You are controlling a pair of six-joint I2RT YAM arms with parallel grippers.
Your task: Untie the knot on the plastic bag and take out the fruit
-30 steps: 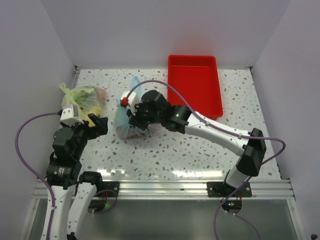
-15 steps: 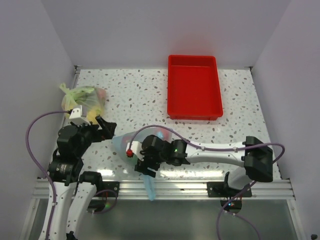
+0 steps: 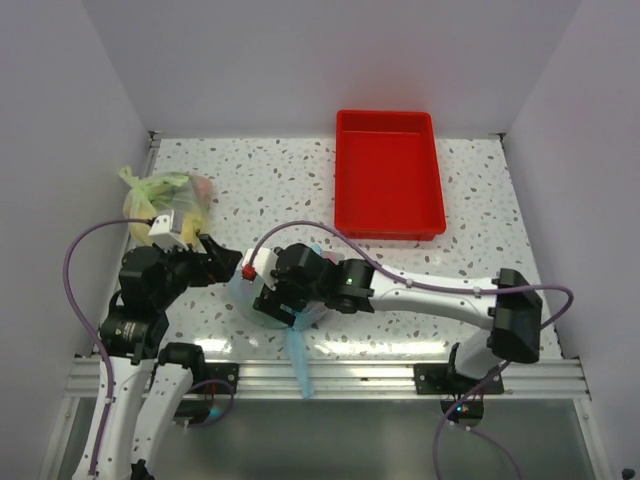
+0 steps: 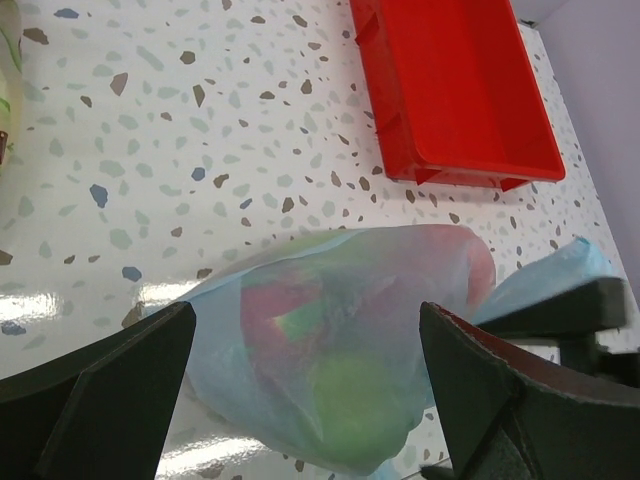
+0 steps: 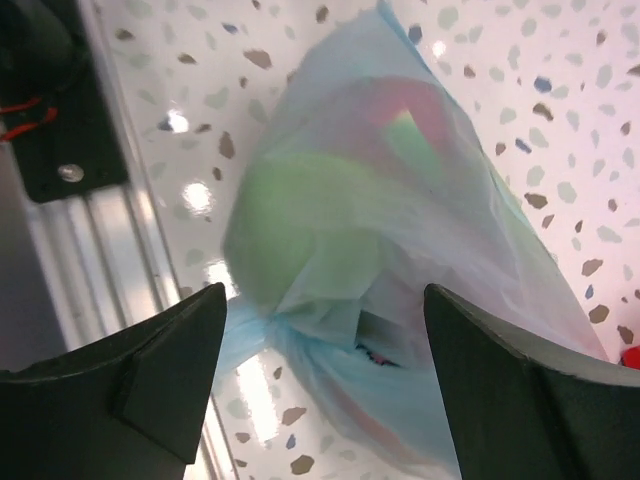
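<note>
The right pincer (image 5: 325, 300) is seen spread wide with nothing clamped between its fingers; it is held just above the plastic bag (image 5: 330, 200), and whether a finger brushes the film cannot be told. The left pincer (image 4: 308, 310) is likewise spread as wide as it goes and empty, and is pointed at the same bag from the other side. Between the two, the bag is found lying on the speckled surface (image 3: 300, 180), well apart from the red tray (image 3: 388, 180), on its near-left side. The knot (image 5: 300, 325) is judged to be tied yet: in the right wrist view the blue film is seen bunched and twisted tight just under the bulge, and a long strip of handle (image 3: 300, 370) is trailed away from the tray, over the near edge of the surface. The fruit (image 5: 300, 230) is all inside, with green and reddish shapes made out through the film. Nothing is shown lying in the red tray, and no fruit is seen loose around it. A yellow-green bag (image 3: 165, 200) is left far to the left of the tray, untouched. So the untying is not yet done, and every fruit is left to be taken out; the work is judged to be at its start.
</note>
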